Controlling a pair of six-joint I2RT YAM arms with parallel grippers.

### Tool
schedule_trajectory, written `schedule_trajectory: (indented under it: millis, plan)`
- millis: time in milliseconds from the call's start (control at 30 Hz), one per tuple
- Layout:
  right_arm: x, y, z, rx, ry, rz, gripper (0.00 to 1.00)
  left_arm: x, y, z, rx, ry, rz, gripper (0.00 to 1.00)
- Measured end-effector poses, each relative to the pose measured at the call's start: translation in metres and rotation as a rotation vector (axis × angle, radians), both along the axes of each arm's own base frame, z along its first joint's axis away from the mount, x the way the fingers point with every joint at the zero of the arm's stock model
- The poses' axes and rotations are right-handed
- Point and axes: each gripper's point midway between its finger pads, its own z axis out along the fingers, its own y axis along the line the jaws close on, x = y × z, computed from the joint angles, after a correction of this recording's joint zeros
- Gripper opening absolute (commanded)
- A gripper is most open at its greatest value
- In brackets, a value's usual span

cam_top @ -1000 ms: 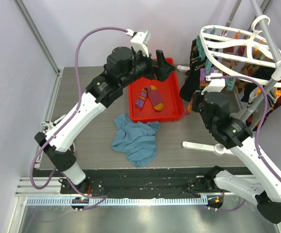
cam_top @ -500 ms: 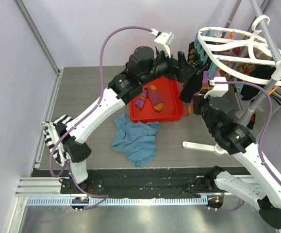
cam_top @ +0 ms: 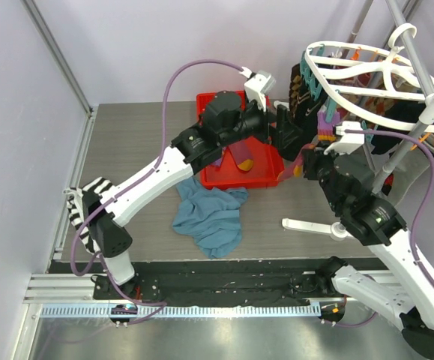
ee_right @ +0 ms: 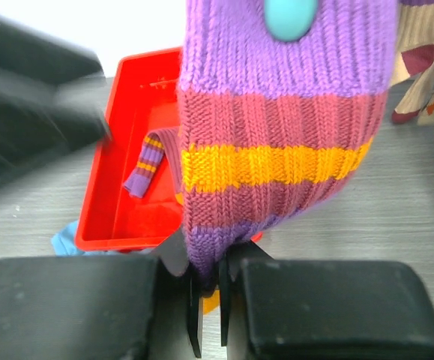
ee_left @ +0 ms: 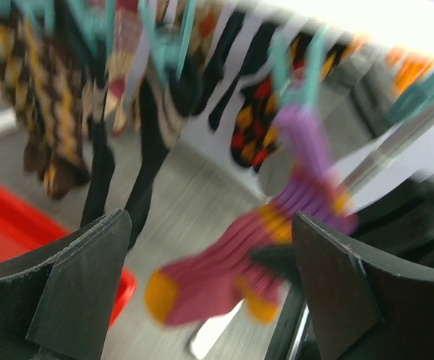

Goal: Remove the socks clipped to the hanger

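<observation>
The white oval hanger (cam_top: 366,82) hangs at the right with teal clips and several socks: argyle (ee_left: 37,82) and dark ones (cam_top: 304,90). A purple, pink and orange striped sock (ee_right: 276,142) hangs from a teal clip (ee_right: 291,15). My right gripper (ee_right: 211,279) is shut on its middle; it shows under the hanger's near left rim in the top view (cam_top: 311,161). My left gripper (ee_left: 209,221) is open wide, with that sock (ee_left: 224,277) in front between its fingers. It is just left of the sock in the top view (cam_top: 288,136). The left wrist view is blurred.
A red tray (cam_top: 235,178) holding a striped sock (ee_right: 148,159) sits under the left arm. A blue cloth (cam_top: 209,214) lies in front of it. A black-and-white striped cloth (cam_top: 82,214) lies at the left. The white stand foot (cam_top: 314,225) and metal pole (cam_top: 419,64) are at the right.
My left arm has swung right from over the tray to the hanger's left side, beside the striped sock. My right gripper has stayed on the sock, shifting slightly.
</observation>
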Motion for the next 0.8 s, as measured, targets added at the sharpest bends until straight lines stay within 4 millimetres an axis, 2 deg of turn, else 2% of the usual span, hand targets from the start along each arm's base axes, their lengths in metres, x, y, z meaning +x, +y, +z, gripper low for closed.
schedule_trajectory:
  millis: [100, 267, 367, 500, 600, 800]
  plan:
    - [-0.007, -0.005, 0.008, 0.024, -0.02, -0.002, 0.01, -0.004, 0.006, -0.03, 0.06, 0.02, -0.001, 0.93]
    - [-0.014, -0.009, 0.015, 0.059, -0.039, -0.006, 0.01, -0.018, 0.016, -0.052, 0.103, 0.027, -0.04, 0.95]
    - [-0.015, -0.009, 0.016, 0.075, -0.038, -0.008, 0.01, -0.031, 0.025, -0.06, 0.105, 0.024, -0.068, 0.95]
    - [-0.016, -0.007, 0.016, 0.085, -0.036, -0.001, 0.01, -0.033, 0.026, -0.057, 0.105, 0.021, -0.073, 0.93]
    - [-0.018, -0.006, 0.016, 0.091, -0.042, 0.011, 0.01, -0.03, 0.022, -0.036, 0.078, 0.008, -0.073, 0.93]
    - [-0.026, -0.007, 0.01, 0.096, -0.046, 0.039, 0.01, -0.025, 0.009, 0.039, -0.069, -0.046, -0.081, 0.92]
